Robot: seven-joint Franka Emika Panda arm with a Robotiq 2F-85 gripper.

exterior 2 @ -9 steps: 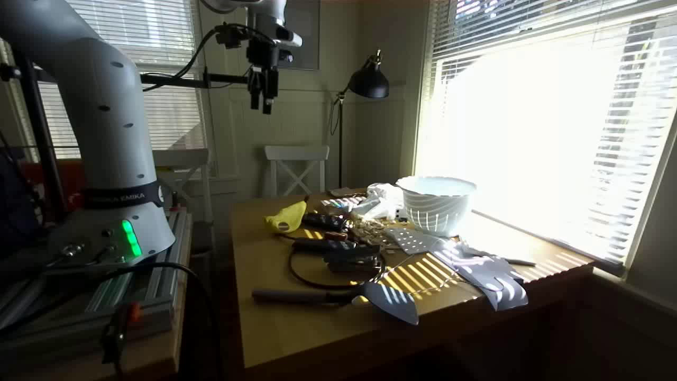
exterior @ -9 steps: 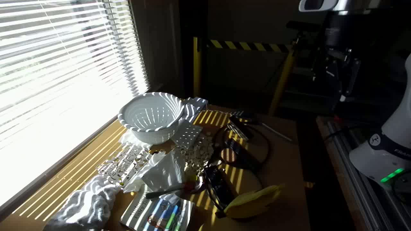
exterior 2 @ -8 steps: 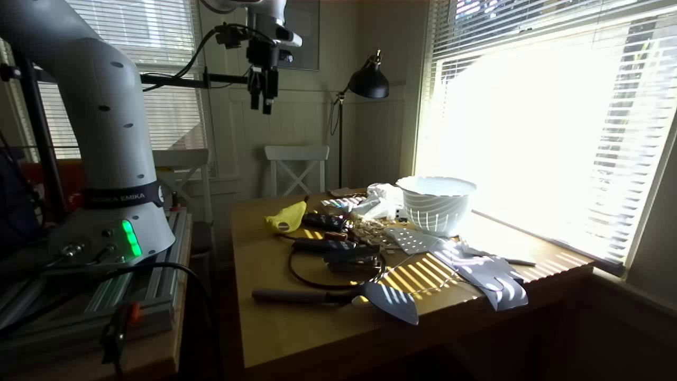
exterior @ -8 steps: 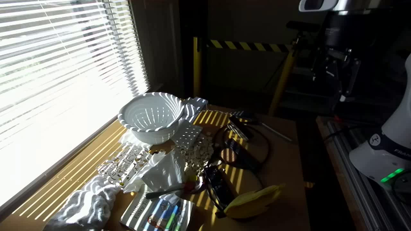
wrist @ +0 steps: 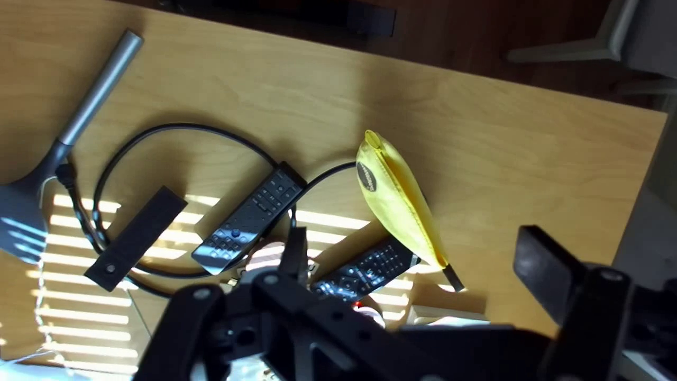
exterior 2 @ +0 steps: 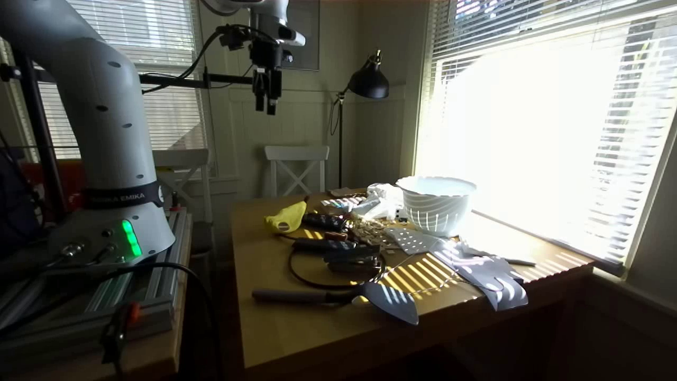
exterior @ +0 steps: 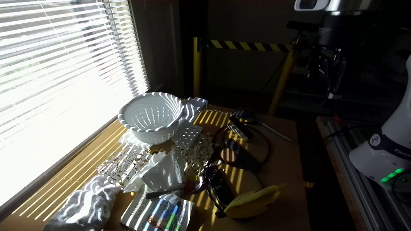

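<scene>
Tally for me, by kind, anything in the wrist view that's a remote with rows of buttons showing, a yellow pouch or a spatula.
Remotes: 2
Yellow pouch: 1
Spatula, partly cut off at the picture's left edge: 1
Total: 4

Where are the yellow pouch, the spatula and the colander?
Yellow pouch [wrist: 395, 200], in the wrist view: middle of its body.
Spatula [wrist: 56, 153], in the wrist view: neck above the blade.
Colander [exterior 2: 436, 208], in an exterior view: outer wall.
</scene>
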